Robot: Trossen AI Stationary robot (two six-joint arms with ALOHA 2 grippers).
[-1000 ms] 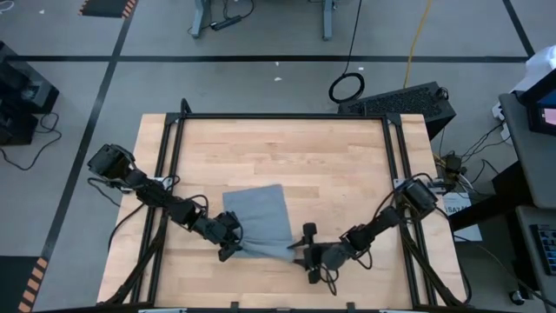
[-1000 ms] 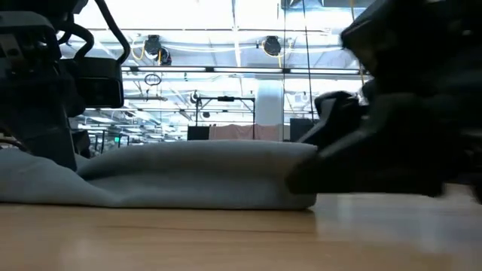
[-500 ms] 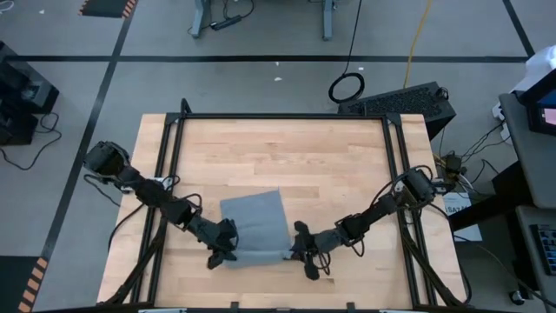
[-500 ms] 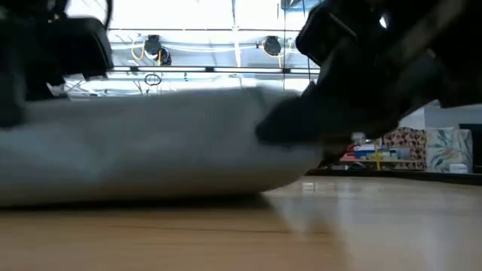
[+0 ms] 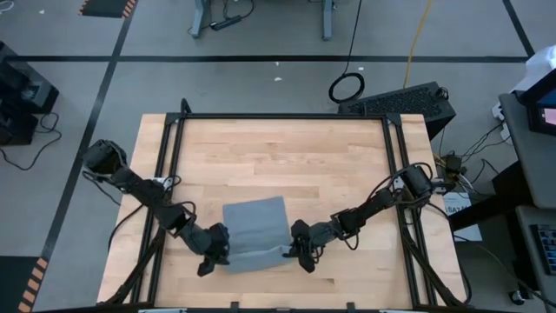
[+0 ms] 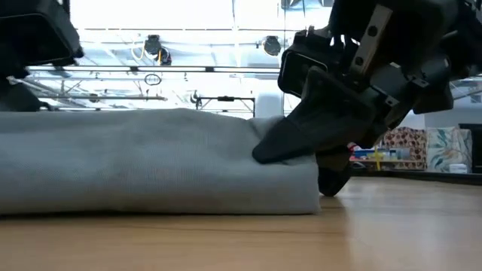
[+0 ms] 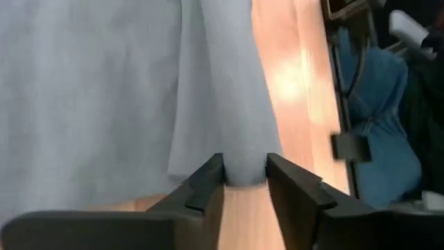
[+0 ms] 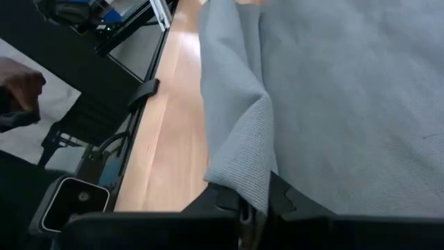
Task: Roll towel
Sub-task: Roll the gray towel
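Observation:
The grey towel [image 5: 255,231] lies on the wooden table's near middle, and its near edge is bunched up into a thick fold [image 6: 158,162]. My left gripper [image 5: 221,249] is at the towel's near left corner, opening around cloth. At the near right corner my right gripper [image 5: 293,249] is shut on cloth. In the low view the right gripper [image 6: 290,147] reaches onto the fold's right end. No white tag shows. My left gripper has a narrow fold at the towel's near left corner [image 7: 244,172] between its two fingers, coming in low from the table's left. The cloth fills the gap between the fingertips [image 7: 208,182]; how many layers, I cannot tell. My right gripper pinches the towel's near right corner [image 8: 251,182] between its two fingers, slanting in from the table's right. The cloth there is doubled over into a fold that runs away from the fingers. The corner stands raised above the table [image 6: 294,173].
A black frame rail [image 5: 174,165] runs along the table's left side and another rail [image 5: 395,165] along its right. Bare wood [image 5: 287,152] stretches beyond the towel toward the far edge. A hand [image 8: 17,87] shows off the table in the right wrist view.
Both grippers have moved in on the towel's near corners; the right one has shut on its corner. The near edge is still a thick raised fold, and the whole towel has slid a little toward the table's near edge.

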